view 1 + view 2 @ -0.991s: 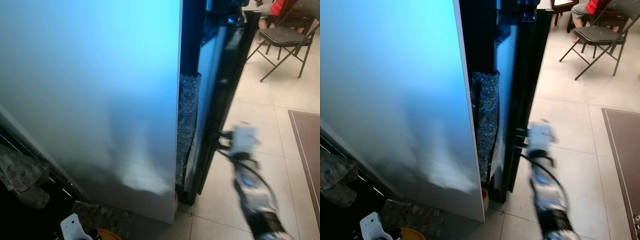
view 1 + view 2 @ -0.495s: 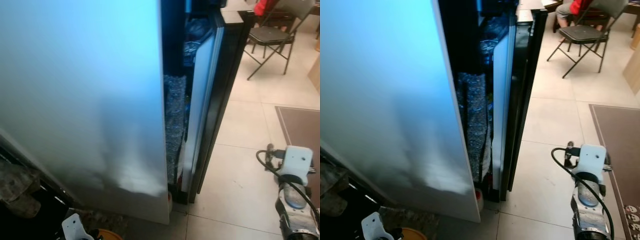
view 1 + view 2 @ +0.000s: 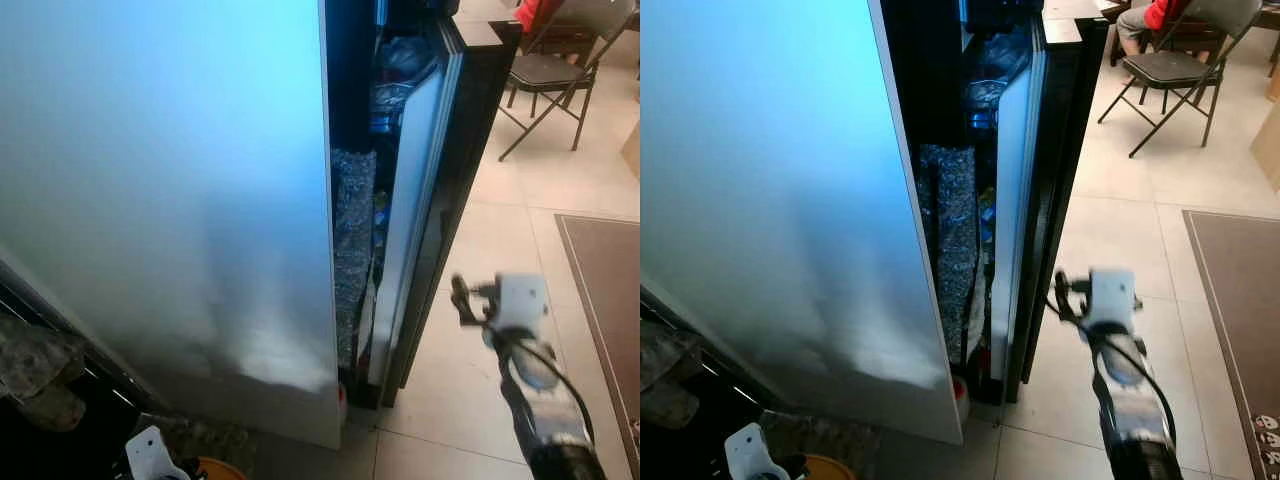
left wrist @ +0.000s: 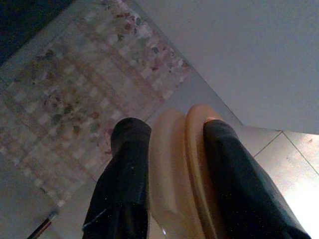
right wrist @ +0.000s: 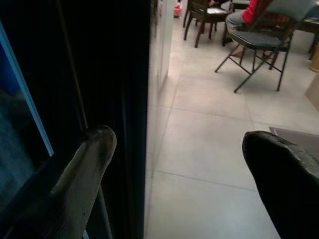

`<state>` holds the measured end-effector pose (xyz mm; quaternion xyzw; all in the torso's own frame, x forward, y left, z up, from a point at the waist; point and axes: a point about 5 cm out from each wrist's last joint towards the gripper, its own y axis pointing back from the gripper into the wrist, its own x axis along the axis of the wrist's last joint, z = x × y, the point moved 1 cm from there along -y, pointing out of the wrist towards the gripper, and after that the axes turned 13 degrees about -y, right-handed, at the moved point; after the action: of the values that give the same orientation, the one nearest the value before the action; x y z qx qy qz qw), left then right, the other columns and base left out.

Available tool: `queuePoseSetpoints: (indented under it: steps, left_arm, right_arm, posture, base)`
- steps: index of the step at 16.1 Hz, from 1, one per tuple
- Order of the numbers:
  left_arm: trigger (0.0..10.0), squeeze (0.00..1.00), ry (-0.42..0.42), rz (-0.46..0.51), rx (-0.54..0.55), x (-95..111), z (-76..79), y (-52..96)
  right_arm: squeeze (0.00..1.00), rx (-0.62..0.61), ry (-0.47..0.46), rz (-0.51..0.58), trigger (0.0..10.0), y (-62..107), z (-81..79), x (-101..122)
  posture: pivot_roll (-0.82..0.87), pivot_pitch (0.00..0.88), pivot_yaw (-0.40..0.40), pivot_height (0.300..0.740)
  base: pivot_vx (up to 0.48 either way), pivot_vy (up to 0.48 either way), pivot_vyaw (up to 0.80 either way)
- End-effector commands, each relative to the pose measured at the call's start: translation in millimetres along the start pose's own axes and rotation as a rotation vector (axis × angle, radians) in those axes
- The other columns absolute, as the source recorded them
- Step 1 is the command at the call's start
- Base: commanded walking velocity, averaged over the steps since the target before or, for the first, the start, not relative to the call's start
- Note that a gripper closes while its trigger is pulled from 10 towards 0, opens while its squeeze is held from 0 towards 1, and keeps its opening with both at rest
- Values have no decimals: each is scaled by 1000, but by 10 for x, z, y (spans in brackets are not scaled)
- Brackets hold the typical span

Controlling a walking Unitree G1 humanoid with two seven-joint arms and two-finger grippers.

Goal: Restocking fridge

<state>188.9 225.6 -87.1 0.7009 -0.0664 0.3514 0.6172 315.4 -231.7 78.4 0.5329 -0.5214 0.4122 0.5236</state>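
The fridge has a tall silver side point(image 3: 170, 180) and a black door point(image 3: 465, 150) standing ajar, its white inner liner point(image 3: 415, 200) facing the gap. Inside the gap I see a crinkled blue-grey bag point(image 3: 352, 240) and other packed items above it. My right gripper point(image 5: 179, 144) is open, held just beside the door's outer edge at mid height, with one finger point(image 5: 87, 164) close to the dark edge; the white wrist point(image 3: 520, 300) is behind it. My left gripper point(image 4: 169, 134) is low at the left, shut on an orange round object point(image 4: 182, 164).
A folding chair point(image 3: 550, 75) stands on the pale tiles at the far right, with a seated person in red point(image 3: 1155, 15) behind it. A brown rug point(image 3: 605, 290) lies at the right. Dark cluttered shelving point(image 3: 40, 360) sits low on the left.
The black door stands wider open than a second ago. My right gripper came off the door, dropped back to the right, and has now moved back up beside the door's edge.
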Motion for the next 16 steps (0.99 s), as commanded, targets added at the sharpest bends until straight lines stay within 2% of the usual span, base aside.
queuePoseSetpoints:
  steps: [1,4,7,11,16]
  left_arm:
    - [10000,0,-15,9,8,31,3,-3]
    - [10000,0,-19,14,6,54,20,-6]
    - [10000,0,-16,19,8,69,20,-7]
    - [10000,0,-22,20,9,73,18,-8]
    - [10000,0,-27,17,7,68,11,-7]
  right_arm:
    - [0,31,-38,-14,10000,-14,-71,1]
    - [0,135,-156,-79,10000,-36,-223,-50]
    - [0,173,-133,-110,10000,5,-307,-83]
    - [0,151,-89,-63,10000,-52,-269,25]
    - [0,281,-90,-86,10000,-253,-646,105]
  posture:
    - [-157,0,100,740]
    - [-157,0,100,740]
    - [-151,0,99,740]
    - [-160,0,104,740]
    - [-151,0,105,740]
  base:
    - [0,0,0]
    - [0,0,0]
    - [0,0,0]
    - [0,0,0]
    - [0,0,0]
